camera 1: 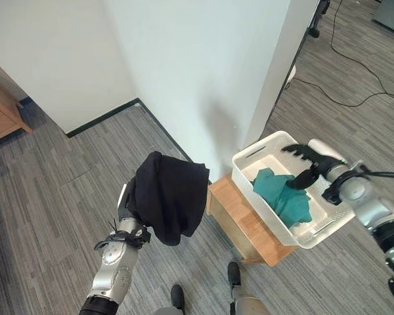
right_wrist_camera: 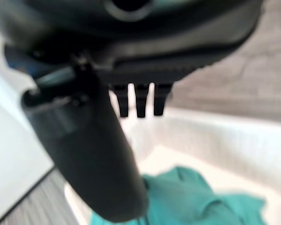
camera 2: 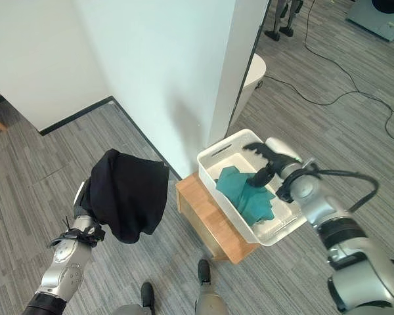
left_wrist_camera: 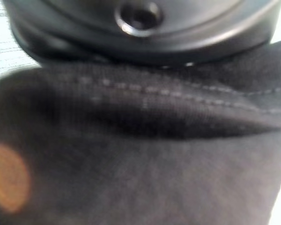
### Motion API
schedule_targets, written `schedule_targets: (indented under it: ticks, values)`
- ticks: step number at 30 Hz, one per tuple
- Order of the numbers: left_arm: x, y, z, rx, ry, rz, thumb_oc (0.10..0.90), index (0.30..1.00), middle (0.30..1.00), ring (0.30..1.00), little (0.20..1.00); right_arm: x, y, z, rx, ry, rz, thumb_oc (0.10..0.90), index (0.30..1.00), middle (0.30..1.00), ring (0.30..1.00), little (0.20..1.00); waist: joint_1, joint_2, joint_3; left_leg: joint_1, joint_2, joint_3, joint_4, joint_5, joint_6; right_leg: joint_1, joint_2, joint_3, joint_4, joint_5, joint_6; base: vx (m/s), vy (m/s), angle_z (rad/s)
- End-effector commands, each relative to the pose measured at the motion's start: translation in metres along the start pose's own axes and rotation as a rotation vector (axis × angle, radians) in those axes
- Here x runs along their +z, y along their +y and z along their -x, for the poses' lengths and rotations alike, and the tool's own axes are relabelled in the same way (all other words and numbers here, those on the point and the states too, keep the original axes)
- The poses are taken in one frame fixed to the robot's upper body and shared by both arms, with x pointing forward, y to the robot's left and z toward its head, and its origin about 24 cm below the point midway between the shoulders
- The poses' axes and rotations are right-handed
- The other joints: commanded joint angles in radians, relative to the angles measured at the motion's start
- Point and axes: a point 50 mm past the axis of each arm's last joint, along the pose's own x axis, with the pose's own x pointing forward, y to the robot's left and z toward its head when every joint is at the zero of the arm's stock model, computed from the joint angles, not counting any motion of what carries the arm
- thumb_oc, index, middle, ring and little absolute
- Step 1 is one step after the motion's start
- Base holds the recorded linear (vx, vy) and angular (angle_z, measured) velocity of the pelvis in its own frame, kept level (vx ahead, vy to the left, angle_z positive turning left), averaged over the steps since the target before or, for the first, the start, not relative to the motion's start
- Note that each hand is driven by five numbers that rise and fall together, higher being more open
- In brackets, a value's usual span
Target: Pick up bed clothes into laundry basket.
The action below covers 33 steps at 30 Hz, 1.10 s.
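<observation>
A black garment point(camera 1: 167, 197) hangs draped over my raised left hand point(left_wrist_camera: 140, 28), to the left of the basket and above the floor. The cloth hides that hand's fingers. A white laundry basket point(camera 1: 249, 157) sits on a low wooden stand point(camera 1: 240, 220) against the wall corner. A teal garment point(camera 1: 285, 197) lies inside it. My right hand point(camera 1: 305, 164) hovers over the basket's middle with its fingers straight, and its thumb point(right_wrist_camera: 84, 140) points down to the teal cloth point(right_wrist_camera: 187, 197).
A white wall corner point(camera 1: 203, 79) rises right behind the basket. Wooden furniture point(camera 1: 0, 111) stands at the far left. Black cables point(camera 1: 354, 65) trail over the grey plank floor to the right of the wall.
</observation>
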Motion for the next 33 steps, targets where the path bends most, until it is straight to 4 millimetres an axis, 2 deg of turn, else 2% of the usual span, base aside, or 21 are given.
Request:
schedule_targets:
  ticks: [1, 2, 3, 7, 9, 11, 12, 14, 15, 16, 20, 21, 22, 23, 24, 27, 29, 32, 33]
  values:
    - [0.047, -0.019, -0.014, -0.125, -0.232, -0.03, 0.4, 0.3, 0.3, 0.3, 0.3, 0.038, -0.071, 0.003, -0.266, -0.169, 0.017, 0.8, 0.9, 0.9, 0.9, 0.9, -0.018, -0.088, -0.078, -0.043, -0.015, 0.012, 0.0, 0.004, -0.023, 0.127, -0.08, -0.02, 0.05, -0.166, 0.069, 0.0, 0.0, 0.0]
    - [0.047, -0.016, -0.013, -0.119, -0.233, -0.033, 0.4, 0.3, 0.3, 0.3, 0.3, 0.047, -0.09, 0.014, -0.321, -0.22, 0.036, 0.8, 0.9, 0.9, 0.9, 0.9, -0.025, -0.09, -0.084, -0.039, -0.014, 0.015, 0.0, 0.001, -0.023, 0.13, -0.081, -0.019, 0.048, -0.165, 0.071, 0.0, 0.0, 0.0]
    - [0.048, -0.016, -0.013, -0.117, -0.235, -0.035, 0.4, 0.3, 0.3, 0.3, 0.3, 0.049, -0.093, 0.016, -0.334, -0.234, 0.032, 0.8, 0.9, 0.9, 0.9, 0.9, -0.027, -0.091, -0.087, -0.037, -0.014, 0.016, 0.0, 0.0, -0.023, 0.131, -0.081, -0.017, 0.048, -0.165, 0.071, 0.0, 0.0, 0.0]
    - [0.059, -0.01, -0.012, -0.104, -0.275, -0.058, 0.4, 0.3, 0.3, 0.3, 0.3, 0.062, -0.129, 0.04, -0.467, -0.324, 0.029, 0.8, 0.9, 0.9, 0.9, 0.9, -0.036, -0.095, -0.102, -0.027, -0.011, 0.022, 0.0, -0.005, -0.025, 0.141, -0.081, -0.019, 0.041, -0.166, 0.073, 0.01, -0.002, -0.04]
    - [0.065, -0.008, -0.014, -0.101, -0.294, -0.069, 0.4, 0.3, 0.3, 0.3, 0.3, 0.064, -0.136, 0.046, -0.496, -0.348, 0.015, 0.8, 0.9, 0.9, 0.9, 0.9, -0.039, -0.097, -0.105, -0.024, -0.011, 0.022, 0.0, -0.006, -0.026, 0.144, -0.081, -0.02, 0.04, -0.167, 0.073, 0.0, -0.003, -0.02]
    - [0.083, -0.002, -0.016, -0.086, -0.355, -0.112, 0.4, 0.3, 0.3, 0.3, 0.3, 0.071, -0.149, 0.062, -0.561, -0.413, -0.004, 0.8, 0.9, 0.9, 0.9, 0.9, -0.051, -0.096, -0.115, -0.019, -0.01, 0.025, 0.0, -0.009, -0.027, 0.149, -0.081, -0.019, 0.043, -0.171, 0.076, 0.0, 0.0, 0.0]
    - [0.106, 0.0, -0.019, -0.08, -0.435, -0.147, 0.4, 0.3, 0.3, 0.3, 0.3, 0.074, -0.155, 0.074, -0.597, -0.451, 0.002, 0.8, 0.9, 0.9, 0.9, 0.9, -0.06, -0.095, -0.127, -0.012, -0.01, 0.026, 0.0, -0.012, -0.028, 0.153, -0.08, -0.019, 0.048, -0.176, 0.076, 0.0, -0.012, -0.04]
    - [0.132, -0.003, -0.02, -0.087, -0.531, -0.175, 0.4, 0.3, 0.3, 0.3, 0.3, 0.076, -0.154, 0.082, -0.604, -0.486, 0.001, 0.8, 0.9, 0.9, 0.9, 0.9, -0.074, -0.089, -0.138, -0.005, -0.01, 0.027, 0.0, -0.014, -0.028, 0.156, -0.079, -0.016, 0.053, -0.18, 0.076, 0.0, 0.0, 0.0]
    - [0.132, -0.003, -0.021, -0.089, -0.531, -0.177, 0.4, 0.3, 0.3, 0.3, 0.3, 0.075, -0.154, 0.084, -0.605, -0.484, -0.001, 0.8, 0.9, 0.9, 0.9, 0.9, -0.072, -0.092, -0.137, -0.005, -0.009, 0.026, 0.0, -0.014, -0.028, 0.157, -0.078, -0.016, 0.054, -0.18, 0.076, 0.0, 0.0, 0.0]
    - [0.167, -0.006, -0.023, -0.1, -0.647, -0.24, 0.4, 0.3, 0.3, 0.3, 0.3, 0.075, -0.153, 0.091, -0.619, -0.51, -0.012, 0.8, 0.9, 0.9, 0.9, 0.9, -0.089, -0.082, -0.151, 0.004, -0.009, 0.03, 0.0, -0.017, -0.03, 0.16, -0.078, -0.011, 0.06, -0.184, 0.077, -0.02, -0.016, -0.03]
    - [0.223, -0.017, -0.03, -0.159, -0.773, -0.443, 0.4, 0.3, 0.3, 0.3, 0.3, 0.069, -0.144, 0.105, -0.612, -0.528, -0.038, 0.8, 0.9, 0.9, 0.9, 0.9, -0.124, -0.058, -0.175, 0.022, -0.006, 0.04, 0.0, -0.02, -0.033, 0.168, -0.07, -0.002, 0.066, -0.187, 0.079, 0.0, 0.0, 0.0]
    - [0.224, -0.018, -0.03, -0.163, -0.773, -0.446, 0.4, 0.3, 0.3, 0.3, 0.3, 0.067, -0.144, 0.106, -0.614, -0.526, -0.041, 0.8, 0.9, 0.9, 0.9, 0.9, -0.122, -0.062, -0.174, 0.022, -0.006, 0.039, 0.0, -0.021, -0.034, 0.169, -0.07, -0.002, 0.066, -0.187, 0.079, 0.0, 0.0, 0.0]
    - [0.235, -0.016, -0.033, -0.167, -0.781, -0.484, 0.4, 0.3, 0.3, 0.3, 0.3, 0.066, -0.144, 0.11, -0.621, -0.527, -0.043, 0.8, 0.9, 0.9, 0.9, 0.9, -0.131, -0.057, -0.179, 0.026, -0.005, 0.042, 0.0, -0.02, -0.035, 0.17, -0.067, 0.001, 0.064, -0.187, 0.079, 0.0, 0.0, 0.0]
    - [0.244, -0.018, -0.033, -0.178, -0.793, -0.506, 0.4, 0.3, 0.3, 0.3, 0.3, 0.063, -0.143, 0.112, -0.627, -0.526, -0.052, 0.8, 0.9, 0.9, 0.9, 0.9, -0.144, -0.047, -0.185, 0.03, -0.004, 0.046, 0.0, -0.018, -0.036, 0.172, -0.065, 0.006, 0.062, -0.186, 0.08, -0.04, -0.006, -0.03]
    - [0.255, -0.025, -0.042, -0.224, -0.773, -0.527, 0.4, 0.3, 0.3, 0.3, 0.3, 0.057, -0.14, 0.117, -0.653, -0.532, -0.102, 0.8, 0.9, 0.9, 0.9, 0.9, -0.167, -0.033, -0.193, 0.039, -0.005, 0.054, 0.0, -0.017, -0.037, 0.176, -0.061, 0.016, 0.063, -0.186, 0.081, -0.03, -0.001, -0.04]
    - [0.262, -0.036, -0.054, -0.285, -0.724, -0.6, 0.4, 0.3, 0.3, 0.3, 0.3, 0.045, -0.136, 0.123, -0.68, -0.504, -0.146, 0.8, 0.9, 0.9, 0.9, 0.9, -0.188, -0.021, -0.196, 0.046, -0.005, 0.062, 0.0, -0.014, -0.037, 0.174, -0.057, 0.029, 0.07, -0.185, 0.082, -0.04, -0.001, -0.06]
    - [0.272, -0.053, -0.055, -0.378, -0.71, -0.7, 0.4, 0.3, 0.3, 0.3, 0.3, 0.029, -0.136, 0.129, -0.703, -0.43, -0.136, 0.8, 0.9, 0.9, 0.9, 0.9, -0.221, -0.002, -0.198, 0.049, -0.007, 0.072, 0.0, -0.011, -0.038, 0.169, -0.055, 0.038, 0.078, -0.182, 0.084, -0.03, -0.005, -0.16]
    - [0.285, -0.07, -0.052, -0.44, -0.745, -0.759, 0.4, 0.3, 0.3, 0.3, 0.3, 0.013, -0.137, 0.139, -0.74, -0.377, -0.15, 0.8, 0.9, 0.9, 0.9, 0.9, -0.237, 0.008, -0.202, 0.053, -0.008, 0.079, 0.0, -0.01, -0.039, 0.165, -0.053, 0.046, 0.082, -0.18, 0.086, 0.0, 0.0, -0.18]
    - [0.297, -0.083, -0.049, -0.472, -0.794, -0.786, 0.4, 0.3, 0.3, 0.3, 0.3, 0.002, -0.138, 0.147, -0.783, -0.349, -0.179, 0.8, 0.9, 0.9, 0.9, 0.9, -0.251, 0.015, -0.205, 0.054, -0.008, 0.083, 0.0, -0.01, -0.041, 0.165, -0.051, 0.049, 0.08, -0.179, 0.087, 0.01, -0.001, -0.32]
